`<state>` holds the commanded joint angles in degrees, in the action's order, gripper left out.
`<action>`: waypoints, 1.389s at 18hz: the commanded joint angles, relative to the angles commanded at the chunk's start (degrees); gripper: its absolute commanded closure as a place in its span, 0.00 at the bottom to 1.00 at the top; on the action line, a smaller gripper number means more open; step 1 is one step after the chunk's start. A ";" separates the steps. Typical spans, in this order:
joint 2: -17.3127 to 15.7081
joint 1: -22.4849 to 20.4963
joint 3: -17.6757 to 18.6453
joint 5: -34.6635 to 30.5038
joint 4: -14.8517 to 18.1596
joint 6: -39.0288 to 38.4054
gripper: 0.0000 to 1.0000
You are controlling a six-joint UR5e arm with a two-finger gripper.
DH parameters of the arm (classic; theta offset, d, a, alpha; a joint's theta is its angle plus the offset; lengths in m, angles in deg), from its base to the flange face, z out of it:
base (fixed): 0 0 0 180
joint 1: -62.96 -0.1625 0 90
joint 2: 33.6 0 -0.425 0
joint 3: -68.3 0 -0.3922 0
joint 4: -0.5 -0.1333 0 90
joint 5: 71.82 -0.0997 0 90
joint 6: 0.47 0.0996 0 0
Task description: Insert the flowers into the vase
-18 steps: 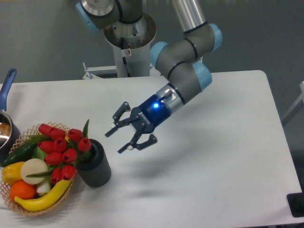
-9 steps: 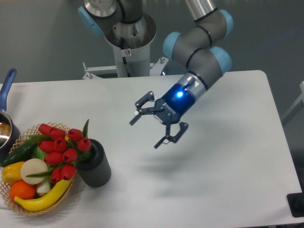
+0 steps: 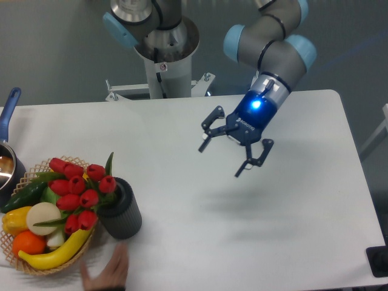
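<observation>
Already the flowers (image 3: 80, 193) stand with their stems in the vase (image 3: 121, 212), their red heads leaning left over the fruit basket (image 3: 36, 267), so the job looks done. High above the middle of the table (image 3: 303, 230), the gripper (image 3: 233, 156) hangs with its jaws wide apart and holding nothing, well apart from the vase. The risk now seems to lie elsewhere: a hand (image 3: 108, 276) reaches in at the bottom edge, just below the vase and basket. A knock from it could tip the top-heavy bunch, since the blooms spread wider than the vase and pull to one side.
</observation>
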<state>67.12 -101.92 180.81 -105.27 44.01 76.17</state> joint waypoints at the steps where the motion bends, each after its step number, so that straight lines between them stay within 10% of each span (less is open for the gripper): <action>1: -0.61 -0.26 -0.09 -4.30 0.00 0.00 0.00; 4: -1.94 -0.62 -0.35 -18.80 0.00 0.27 0.00; 18: -1.15 0.44 -3.25 -47.65 6.06 1.49 0.00; 25: -1.76 1.93 -2.38 -50.84 6.33 3.25 0.00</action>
<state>65.36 -99.99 178.43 -156.10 50.34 79.42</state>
